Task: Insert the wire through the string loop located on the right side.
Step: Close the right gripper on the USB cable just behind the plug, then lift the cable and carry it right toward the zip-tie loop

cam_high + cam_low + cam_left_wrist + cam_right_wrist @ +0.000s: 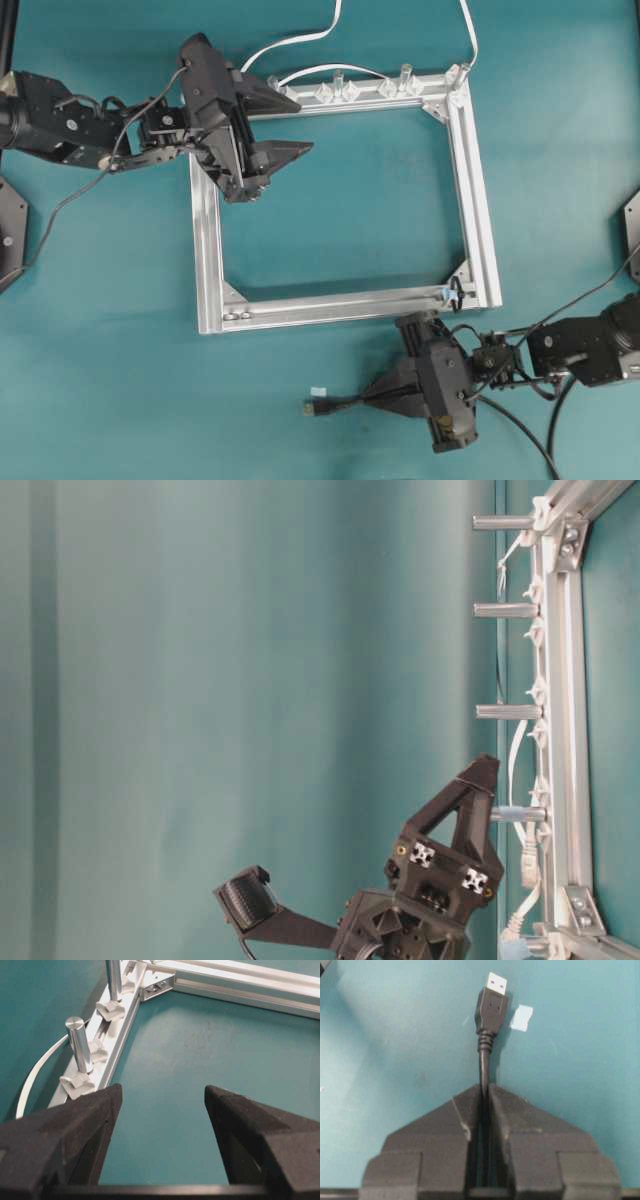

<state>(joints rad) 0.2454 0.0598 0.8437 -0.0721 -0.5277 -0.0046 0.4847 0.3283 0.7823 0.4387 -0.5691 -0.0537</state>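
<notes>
The wire's black USB plug (491, 1002) points away from my right gripper (485, 1088), which is shut on the thin black cable just behind it. In the overhead view that gripper (366, 399) lies in front of the frame's near bar, with the plug (318, 407) sticking out to its left. The string loop (455, 292), a small dark ring with a blue mark, sits on the near bar's right end, up and to the right of the gripper. My left gripper (306, 125) hangs open over the frame's far left corner, and nothing lies between its fingers (100, 1110).
The square aluminium frame (470, 180) lies mid-table. Clear clips (340, 92) and upright metal posts (80, 1045) line its far bar, where a white flat cable (300, 40) runs. A small white scrap (521, 1017) lies beside the plug.
</notes>
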